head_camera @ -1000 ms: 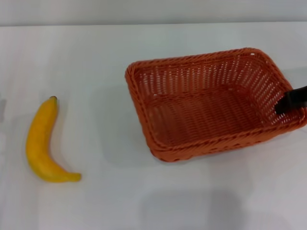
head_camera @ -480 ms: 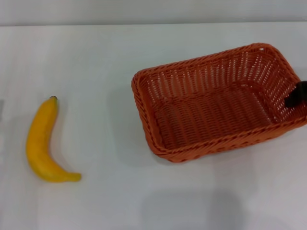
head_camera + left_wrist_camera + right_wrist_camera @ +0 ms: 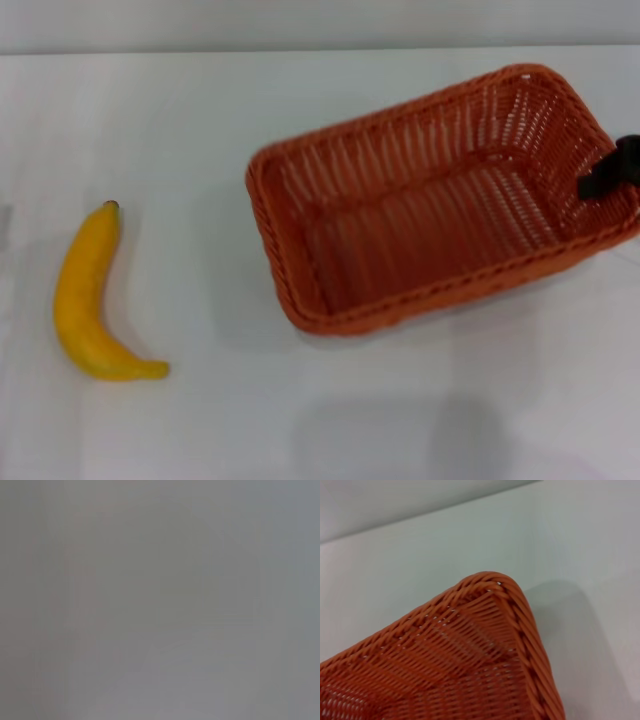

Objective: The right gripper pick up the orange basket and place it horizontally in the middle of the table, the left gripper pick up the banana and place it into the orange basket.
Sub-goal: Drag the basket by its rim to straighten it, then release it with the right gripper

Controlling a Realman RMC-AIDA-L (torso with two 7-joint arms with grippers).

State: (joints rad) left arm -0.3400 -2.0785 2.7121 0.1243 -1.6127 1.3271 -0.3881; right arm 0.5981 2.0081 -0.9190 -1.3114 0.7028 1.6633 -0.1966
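The orange basket (image 3: 420, 296) sits right of centre on the white table (image 3: 300, 420) in the head view, skewed, with its right end farther back than its left. My right gripper (image 3: 608, 176) shows only as a black finger at the picture's right edge, shut on the basket's right-hand wall. One braided rim corner of the basket (image 3: 520, 625) fills the right wrist view above the table (image 3: 420, 555). The yellow banana (image 3: 85, 300) lies alone at the left, dark tip pointing away from me. My left gripper is out of view, and its wrist view is plain grey.
The table's far edge (image 3: 320, 50) meets a grey wall. Bare white tabletop lies between the banana and the basket and along the front.
The basket moved right, then rose at its right end, with its left end slightly farther left and its slant steeper. The right gripper stayed on its right wall. The banana has not moved.
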